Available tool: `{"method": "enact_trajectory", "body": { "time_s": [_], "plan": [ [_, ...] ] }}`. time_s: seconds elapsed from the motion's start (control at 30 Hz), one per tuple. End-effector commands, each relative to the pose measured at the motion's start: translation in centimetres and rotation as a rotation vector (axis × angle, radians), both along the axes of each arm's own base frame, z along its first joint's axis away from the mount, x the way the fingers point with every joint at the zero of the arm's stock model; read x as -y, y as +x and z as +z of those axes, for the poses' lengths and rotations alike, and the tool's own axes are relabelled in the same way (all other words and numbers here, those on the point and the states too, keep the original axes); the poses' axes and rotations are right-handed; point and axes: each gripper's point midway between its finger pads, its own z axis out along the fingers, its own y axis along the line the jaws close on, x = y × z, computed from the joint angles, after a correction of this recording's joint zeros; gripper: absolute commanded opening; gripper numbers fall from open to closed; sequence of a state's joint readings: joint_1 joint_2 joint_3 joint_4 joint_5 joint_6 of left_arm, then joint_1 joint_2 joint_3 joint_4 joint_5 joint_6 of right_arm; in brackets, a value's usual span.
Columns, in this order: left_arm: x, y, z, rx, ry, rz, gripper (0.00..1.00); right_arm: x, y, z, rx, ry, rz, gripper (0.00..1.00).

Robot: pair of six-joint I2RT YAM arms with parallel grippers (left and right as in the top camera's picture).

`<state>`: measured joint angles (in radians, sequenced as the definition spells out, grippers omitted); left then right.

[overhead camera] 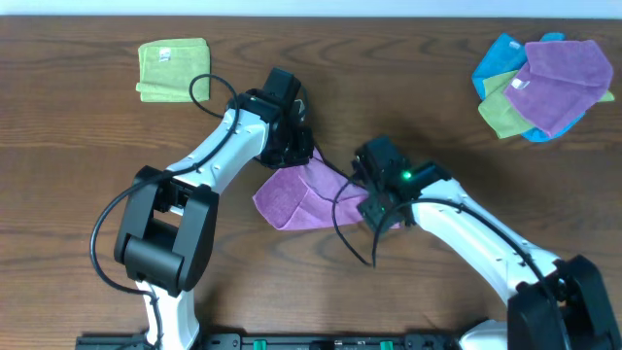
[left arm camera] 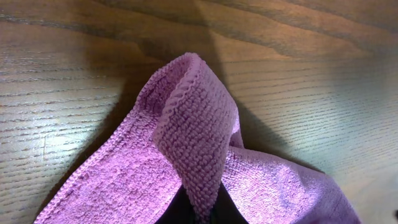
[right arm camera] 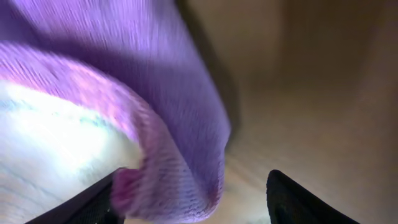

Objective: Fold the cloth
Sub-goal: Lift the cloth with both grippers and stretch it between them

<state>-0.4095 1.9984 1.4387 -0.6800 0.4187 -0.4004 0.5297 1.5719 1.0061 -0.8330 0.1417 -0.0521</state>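
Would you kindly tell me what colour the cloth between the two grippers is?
Pinkish-purple; the cloth shows best in the left wrist view.

A dark, grained wooden table (overhead camera: 58, 175) catches bright glare.

Robotics lab bench: cabled left arm (overhead camera: 199, 160) and right arm (overhead camera: 476, 233) on one wood-grain desk (overhead camera: 58, 194), a heap of cloths (overhead camera: 549, 87) well apart from their fingers (right arm camera: 292, 200).
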Motion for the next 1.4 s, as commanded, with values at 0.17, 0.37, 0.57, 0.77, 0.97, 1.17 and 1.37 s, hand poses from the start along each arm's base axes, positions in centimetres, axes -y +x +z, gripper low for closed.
{"method": "enact_trajectory", "body": {
  "time_s": [0.17, 0.37, 0.57, 0.77, 0.97, 1.17, 1.37],
  "plan": [
    [0.2, 0.3, 0.9, 0.02, -0.007, 0.004, 0.06, 1.1, 2.4, 2.0, 0.123, -0.089, -0.026, 0.7],
    [0.2, 0.3, 0.9, 0.02, -0.007, 0.004, 0.06, 1.1, 2.4, 2.0, 0.126, -0.093, -0.028, 0.47],
    [0.2, 0.3, 0.9, 0.019, -0.007, 0.004, 0.06, 1.4, 2.7, 2.2, 0.14, -0.107, -0.034, 0.28],
    [0.2, 0.3, 0.9, 0.02, -0.007, 0.004, 0.06, 1.6, 2.8, 2.2, 0.147, -0.116, -0.046, 0.15],
    [0.2, 0.3, 0.9, 0.02, -0.007, 0.004, 0.06, 3.4, 4.0, 3.1, 0.231, -0.205, -0.111, 0.02],
    [0.7, 0.8, 1.6, 0.035, -0.034, 0.001, 0.06, 3.0, 5.0, 4.2, 0.279, -0.179, -0.16, 0.01],
    [1.6, 6.2, 8.2, 0.224, -0.091, 0.027, 0.06, 2.7, 9.9, 11.6, 0.5, -0.188, -0.174, 0.01]
  ]
}}
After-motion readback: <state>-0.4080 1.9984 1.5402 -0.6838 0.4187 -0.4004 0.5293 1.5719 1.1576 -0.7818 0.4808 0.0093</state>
